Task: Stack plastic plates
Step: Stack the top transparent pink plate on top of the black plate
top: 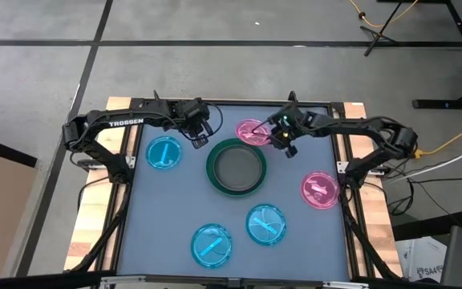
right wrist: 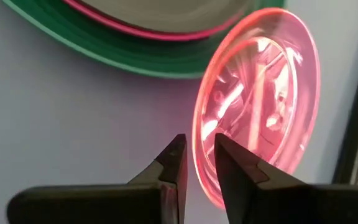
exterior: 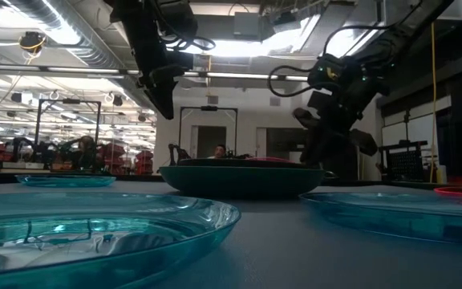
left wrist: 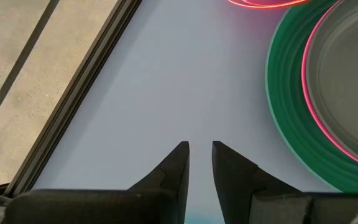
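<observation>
- Right wrist view: my right gripper point(right wrist: 199, 163) fingers nearly closed above the table by the rim of the small round translucent pink plastic plate point(right wrist: 260, 99).
- Left gripper point(left wrist: 197, 163) nearly closed, empty, above the tabletop point(left wrist: 154, 81).

Dark green plate point(left wrist: 291, 118): cut off by the left wrist picture's edge; only an arc of the rim in the right wrist view.
Grey plate point(top: 236, 167) inside it: hidden behind the green wall in the low view; blurred in the left wrist view.
Opaque pink plate point(left wrist: 309, 106): visible only as a thin rim line.
Translucent pink plate point(right wrist: 260, 99) by the right gripper point(right wrist: 197, 158): near rim hidden behind the fingers; contact with the fingers undeterminable.
Nearest cyan plate point(exterior: 95, 229): cropped at the low view's lower edge.
Person point(exterior: 219, 151) in the room: too small to describe.
</observation>
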Tool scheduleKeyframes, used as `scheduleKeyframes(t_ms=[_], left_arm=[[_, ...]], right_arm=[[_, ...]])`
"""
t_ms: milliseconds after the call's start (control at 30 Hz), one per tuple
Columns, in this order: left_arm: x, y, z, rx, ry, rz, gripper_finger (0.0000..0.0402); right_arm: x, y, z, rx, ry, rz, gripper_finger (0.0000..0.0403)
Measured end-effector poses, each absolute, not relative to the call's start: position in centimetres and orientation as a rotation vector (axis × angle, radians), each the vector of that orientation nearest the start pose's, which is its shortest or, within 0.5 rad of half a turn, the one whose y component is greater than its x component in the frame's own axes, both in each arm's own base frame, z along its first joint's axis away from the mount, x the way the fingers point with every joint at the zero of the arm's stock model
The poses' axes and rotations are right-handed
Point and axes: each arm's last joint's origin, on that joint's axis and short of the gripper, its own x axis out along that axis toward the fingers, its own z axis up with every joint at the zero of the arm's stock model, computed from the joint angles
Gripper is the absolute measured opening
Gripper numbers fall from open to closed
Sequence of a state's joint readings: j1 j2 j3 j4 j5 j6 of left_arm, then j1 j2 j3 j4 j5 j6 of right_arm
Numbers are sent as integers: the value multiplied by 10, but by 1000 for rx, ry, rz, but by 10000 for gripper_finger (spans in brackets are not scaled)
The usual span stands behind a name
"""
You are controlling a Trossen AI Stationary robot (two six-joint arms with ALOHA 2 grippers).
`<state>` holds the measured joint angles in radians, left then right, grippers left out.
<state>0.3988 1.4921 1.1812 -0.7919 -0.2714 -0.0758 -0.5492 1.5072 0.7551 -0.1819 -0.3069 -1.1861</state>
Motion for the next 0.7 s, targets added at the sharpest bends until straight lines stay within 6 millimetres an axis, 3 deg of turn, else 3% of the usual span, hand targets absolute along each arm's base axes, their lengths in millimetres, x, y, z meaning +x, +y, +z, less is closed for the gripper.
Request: scheduleKeyframes(t_ms=[233, 700], left_arm=[[268, 121, 264, -137, 1096, 642, 63], [268, 121, 264, -137, 1097, 643, 63]], right_arm=[[257, -135, 153, -765, 878, 280, 72], [257, -136, 152, -768, 881, 269, 72]])
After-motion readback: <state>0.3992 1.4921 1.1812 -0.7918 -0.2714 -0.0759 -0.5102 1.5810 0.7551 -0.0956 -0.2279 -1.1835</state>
